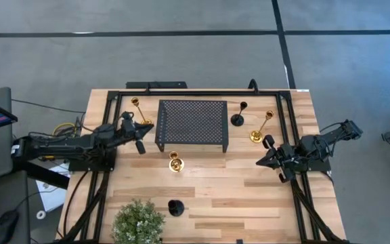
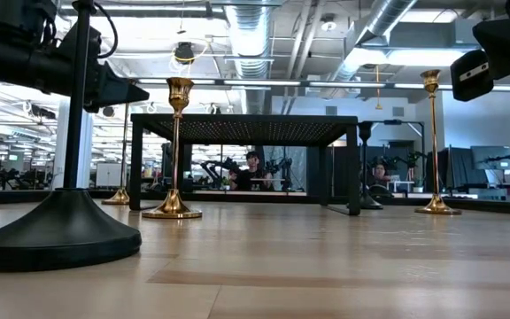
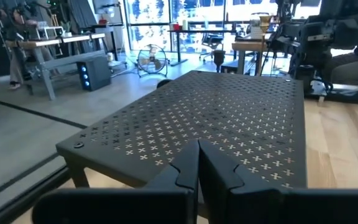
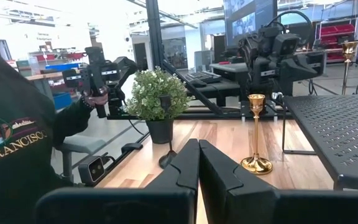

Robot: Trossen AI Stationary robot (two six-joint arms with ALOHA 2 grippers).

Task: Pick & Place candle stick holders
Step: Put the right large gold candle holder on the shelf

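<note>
A: Looking from the front edge of the tabletop (image 1: 208,196) back: a short black holder (image 1: 175,207) stands beside the potted plant (image 1: 138,222), and a short gold holder (image 1: 175,163) stands just in front of the perforated stand (image 1: 191,123). What could go wrong?

B: My guess is tipping. These holders are slim on small bases, so a sideways brush from a finger could topple one, and a shiny stem may slip in a pinch.

A: Where are the hands?

B: The right hand (image 1: 273,161) hovers at the right, fingers clenched together on nothing. The tall gold holder (image 1: 258,135) is near it, further back, apart from it. The left hand (image 1: 138,141) sits by the stand's left edge, also clenched and empty.

A: And further back?

B: Another tall gold holder (image 1: 139,112) stands behind the left hand, near but apart. A second black holder (image 1: 237,119) stands just right of the stand. None is held.
</note>
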